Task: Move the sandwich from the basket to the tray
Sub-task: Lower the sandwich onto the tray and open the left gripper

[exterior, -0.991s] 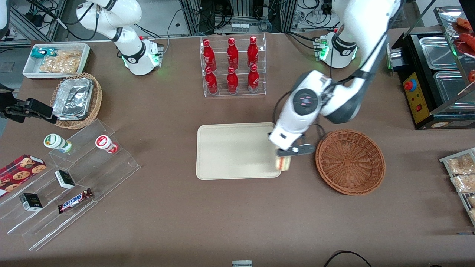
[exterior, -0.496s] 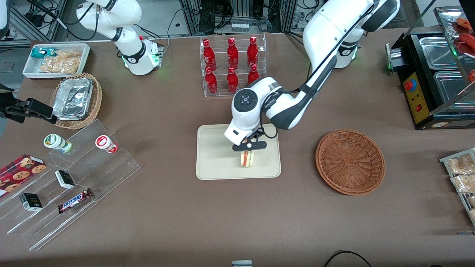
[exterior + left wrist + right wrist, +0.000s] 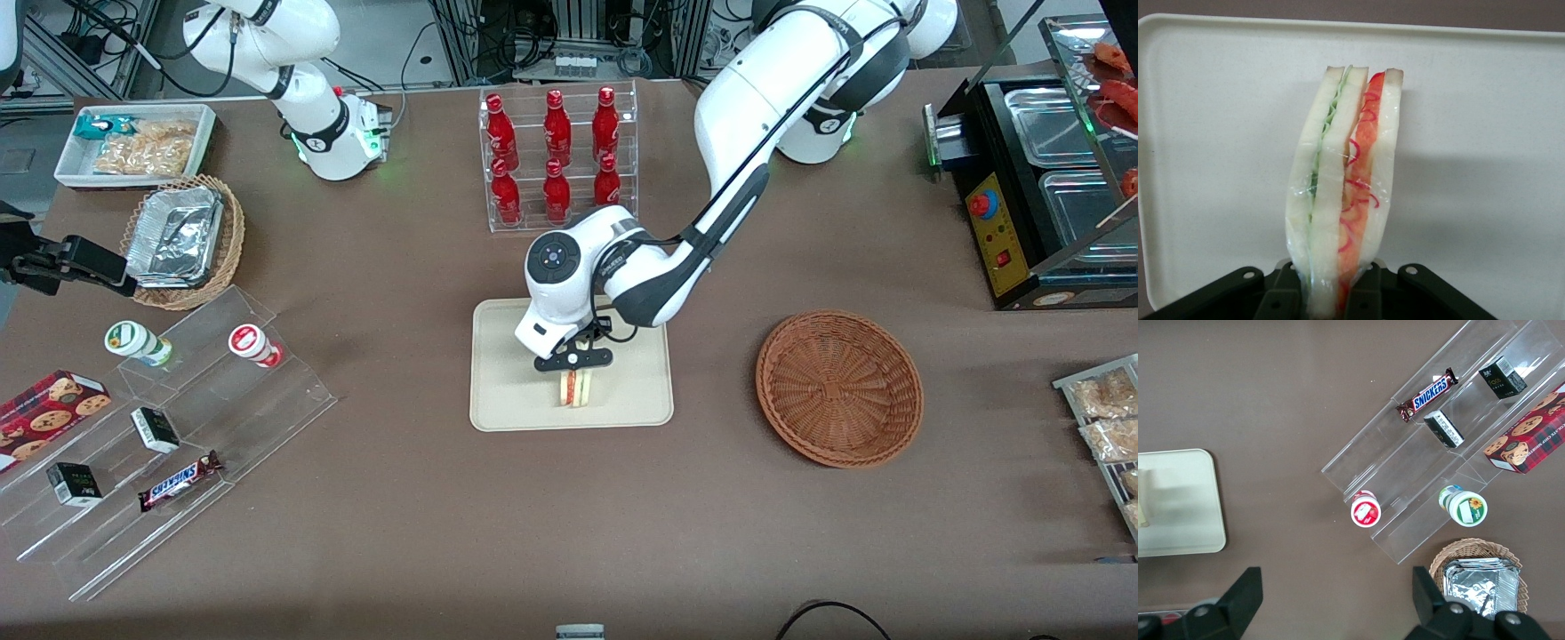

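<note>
Gripper (image 3: 574, 374) clasping sandwich (image 3: 575, 388) over tray (image 3: 507, 373)

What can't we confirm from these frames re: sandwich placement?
- Contact: whether the sandwich rests on the tray or hangs just above it; no view shows its underside.
- Gripper fingertips: wrist view, cut off by the frame edge, though shut on the sandwich.
- Tray's full outline: front view, the arm covers part of it.
- Basket is visibly empty.

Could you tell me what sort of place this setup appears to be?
Probably a lab mock-up of a snack counter: bottle rack, snack shelf, food warmer. The gripper holds a sandwich over the tray.
</note>
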Motion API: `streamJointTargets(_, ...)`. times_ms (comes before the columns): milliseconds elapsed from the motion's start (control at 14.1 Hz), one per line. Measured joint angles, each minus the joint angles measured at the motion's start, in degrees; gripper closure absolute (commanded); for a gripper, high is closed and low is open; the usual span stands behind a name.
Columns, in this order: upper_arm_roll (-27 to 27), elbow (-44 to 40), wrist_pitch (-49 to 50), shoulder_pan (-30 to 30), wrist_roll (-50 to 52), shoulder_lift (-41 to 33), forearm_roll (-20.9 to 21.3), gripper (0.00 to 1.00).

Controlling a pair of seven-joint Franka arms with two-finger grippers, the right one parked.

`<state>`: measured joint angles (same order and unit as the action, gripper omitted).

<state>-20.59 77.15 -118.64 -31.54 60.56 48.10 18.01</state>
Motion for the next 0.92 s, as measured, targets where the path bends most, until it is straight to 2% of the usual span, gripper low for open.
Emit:
streamJointTargets(71,0.01,-0.12,0.02,0.00,0.03,0.16,0.04,0.42)
streamJointTargets(212,0.01,-0.21,0.02,0.00,0.17,0.20,0.07,0.06)
streamJointTargets(283,0.01,-0.32,0.02,0.00,0.21,0.20,0.08,0.01)
streamJointTargets(637,0.29,-1.85,0.06,0.05,0.48,0.11,0.21,0.00)
streamJointTargets(920,2.82,-4.63,2.77,0.23,0.54,-2.07,0.26,0.00)
